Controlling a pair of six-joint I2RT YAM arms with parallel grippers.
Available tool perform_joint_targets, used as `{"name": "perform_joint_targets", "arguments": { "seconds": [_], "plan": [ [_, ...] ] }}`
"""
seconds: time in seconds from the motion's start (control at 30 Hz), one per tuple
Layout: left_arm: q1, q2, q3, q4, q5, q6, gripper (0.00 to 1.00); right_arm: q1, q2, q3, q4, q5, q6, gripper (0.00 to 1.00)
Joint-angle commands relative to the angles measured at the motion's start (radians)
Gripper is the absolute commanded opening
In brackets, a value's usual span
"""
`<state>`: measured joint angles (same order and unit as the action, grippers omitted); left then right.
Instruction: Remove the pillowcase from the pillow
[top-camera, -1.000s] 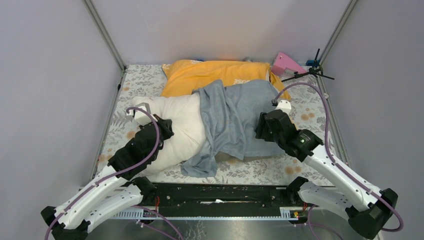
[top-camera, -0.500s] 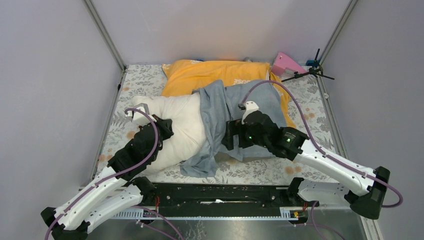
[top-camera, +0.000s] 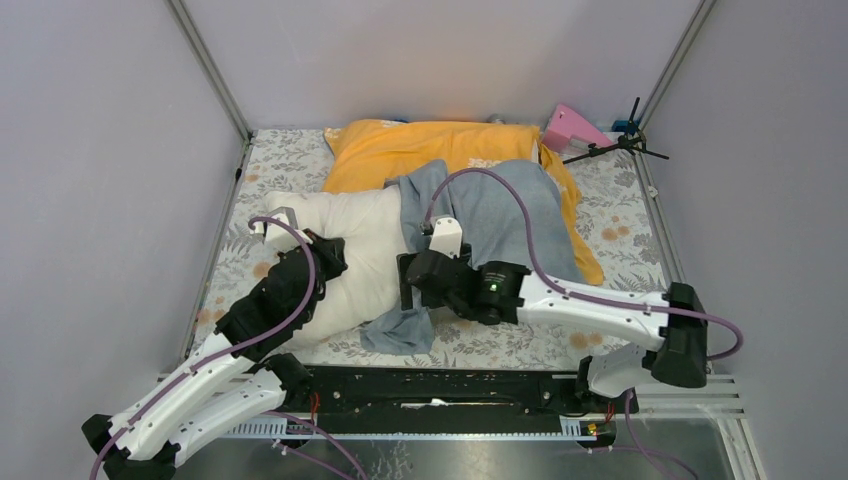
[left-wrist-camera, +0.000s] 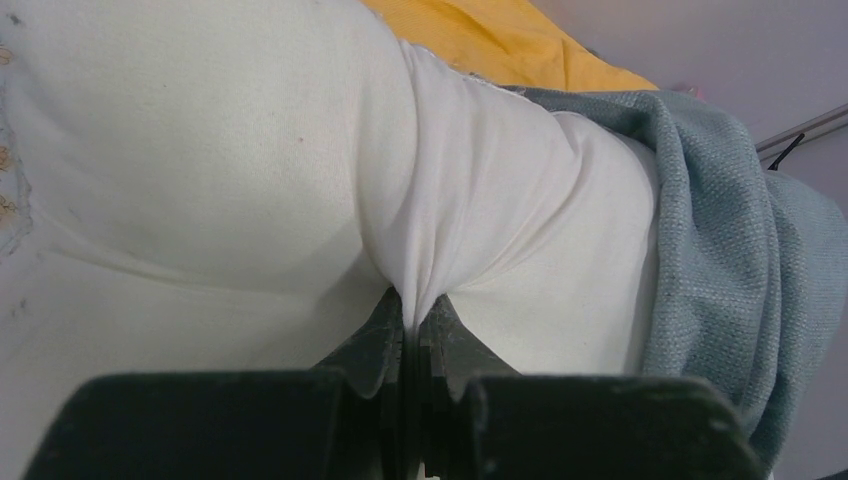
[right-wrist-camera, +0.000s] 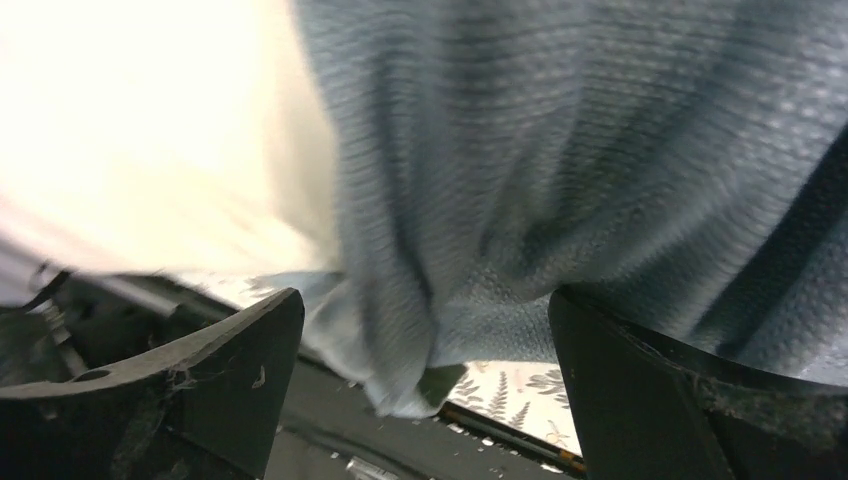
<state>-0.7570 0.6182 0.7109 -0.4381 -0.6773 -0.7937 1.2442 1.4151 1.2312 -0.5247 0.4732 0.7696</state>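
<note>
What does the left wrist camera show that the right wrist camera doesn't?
Only the left wrist view shows the left gripper shut on a pinched fold of the pillow, with the orange pillow behind. Only the right wrist view shows the right gripper open, the pillowcase hanging ahead of its spread fingers, and the floral table cover below. Both show white pillow beside grey-blue pillowcase.

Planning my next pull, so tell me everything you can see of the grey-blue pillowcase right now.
The pillowcase is plain grey-blue, coarse-woven, wrinkled and bunched. It covers only the end of the white pillow on the right arm's side; the rest is bare. A loose flap trails onto the floral table cover at the near side, and its far edge touches the orange pillow. The right claw stands open astride a hanging fold, not gripping.
</note>
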Motion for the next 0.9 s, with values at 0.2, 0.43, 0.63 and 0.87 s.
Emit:
{"name": "perform_joint_targets", "arguments": {
  "seconds": [0.2,0.43,0.63,0.87],
  "plan": [
    [0.013,-0.049,0.016,0.112,-0.093,0.014,0.00,-0.191,0.089,-0.047,-0.202,0.143,0.072,0.99],
    [0.012,-0.092,0.019,0.092,-0.137,0.049,0.00,-0.427,-0.163,-0.280,-0.198,0.244,-0.043,0.97],
    [0.012,-0.101,0.021,0.085,-0.154,0.054,0.00,-0.664,-0.284,-0.378,-0.143,0.140,-0.134,0.94],
    [0.013,-0.093,0.033,0.069,-0.161,0.063,0.00,-0.692,-0.267,-0.367,-0.063,-0.037,-0.188,0.71]
  ]
}}
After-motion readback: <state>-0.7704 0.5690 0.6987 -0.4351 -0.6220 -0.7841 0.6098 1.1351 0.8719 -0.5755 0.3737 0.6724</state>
